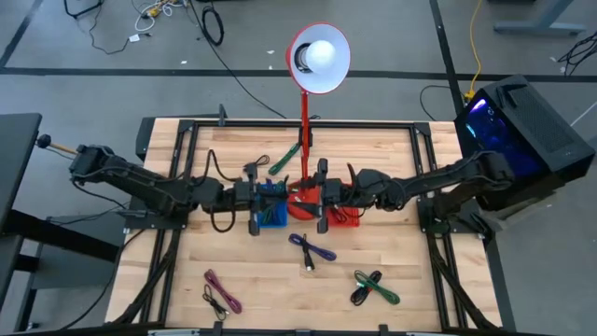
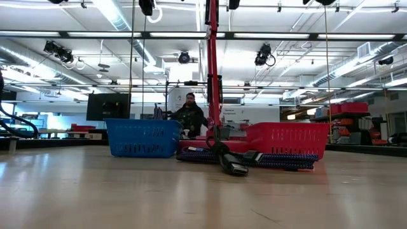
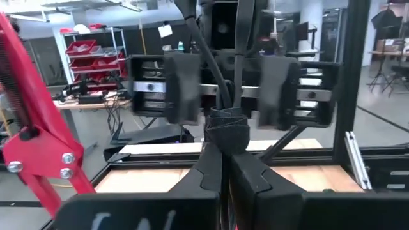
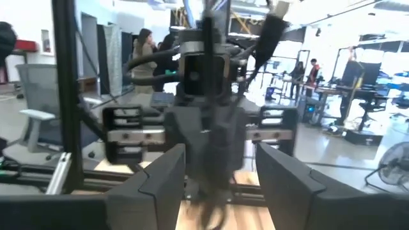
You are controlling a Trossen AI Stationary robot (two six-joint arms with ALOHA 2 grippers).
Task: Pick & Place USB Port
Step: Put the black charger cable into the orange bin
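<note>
My left gripper (image 3: 223, 167) is shut on a black cable bundle (image 3: 227, 131) and stands raised over the blue basket (image 1: 272, 215). My right gripper (image 4: 220, 182) faces it from the table's right, over the red basket (image 1: 343, 217). It is open, with its fingers apart on either side of the bundle (image 4: 214, 150) and not touching it. In the high view the two grippers, left (image 1: 270, 196) and right (image 1: 310, 196), nearly meet by the lamp's red base (image 1: 300, 205). Neither gripper's fingers show in the low view. My left gripper pinches the black cable bundle between its two fingers at the wrapped middle part (image 3: 228, 137). The fingers come level from the table's left. The bundle is lifted clear, and its loose end (image 4: 209, 207) hangs below the fingers.
The red lamp pole (image 1: 304, 131) rises between the baskets. Loose cables lie on the near half of the table: purple (image 1: 312, 250), green and black (image 1: 373, 287), pink (image 1: 220, 294). A green one (image 1: 284, 161) lies farther back. A black cable (image 2: 232, 162) lies before the baskets, and a person (image 2: 189, 111) sits behind.
</note>
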